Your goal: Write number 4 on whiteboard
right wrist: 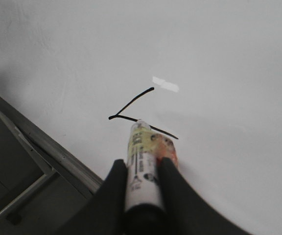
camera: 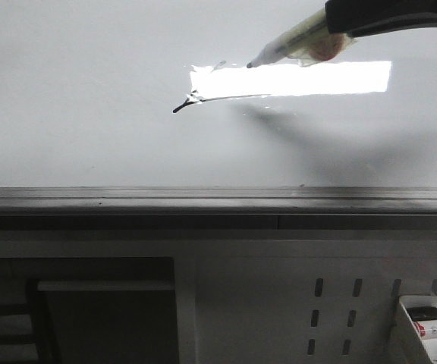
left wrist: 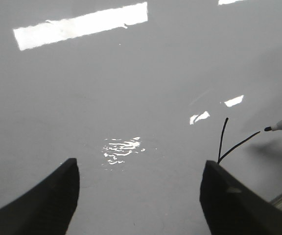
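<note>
Whiteboard (camera: pixel 89 91) bears two strokes; right jaws clamp marker (camera: pixel 298 39), left jaws apart.

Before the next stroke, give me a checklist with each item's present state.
1. Marker gripped by the right gripper: ok, held between both fingers.
2. Marker uncapped: ok, bare tip shows in the front view.
3. The number 4 so far: not ok, only the slanted stroke and crossbar are drawn; the vertical stem is missing.
4. Tip touching the whiteboard: cannot tell, though the left wrist view shows it off to the side of the strokes.
5. Left gripper out of the way: ok, open and empty, beside the strokes.
6. Room for the stem: ok, bare board all around the strokes.
</note>
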